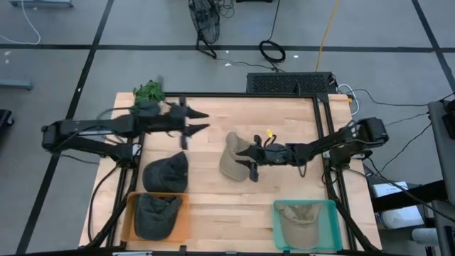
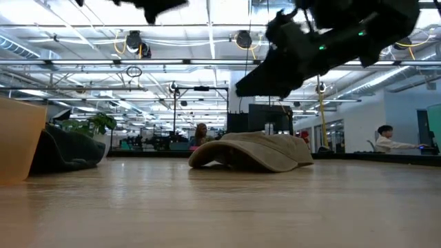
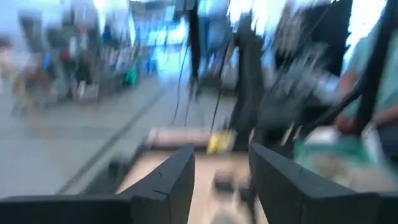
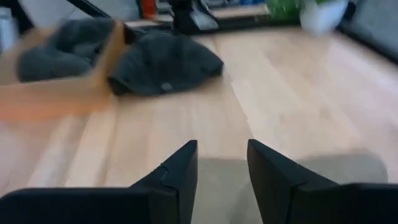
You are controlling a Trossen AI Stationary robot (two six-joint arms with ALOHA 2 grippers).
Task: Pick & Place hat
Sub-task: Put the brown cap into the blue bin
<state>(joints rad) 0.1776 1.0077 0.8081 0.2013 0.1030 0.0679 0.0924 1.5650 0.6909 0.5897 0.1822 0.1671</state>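
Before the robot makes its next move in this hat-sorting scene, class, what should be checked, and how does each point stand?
1. Right gripper empty and open above the tan hat: ok.
2. Tan hat lying on the table, free of other hats: ok.
3. Left gripper open, holding nothing, away from the tan hat: ok.
4. Dark hat on the table beside the orange bin, not yet binned: not ok.
5. Teal bin holds a tan hat already; room for another: cannot tell.

Tan cloth hat [image 1: 231, 158] on smooth pale wood table [image 1: 284, 128]; dark cloth hat [image 1: 167, 171], matt.
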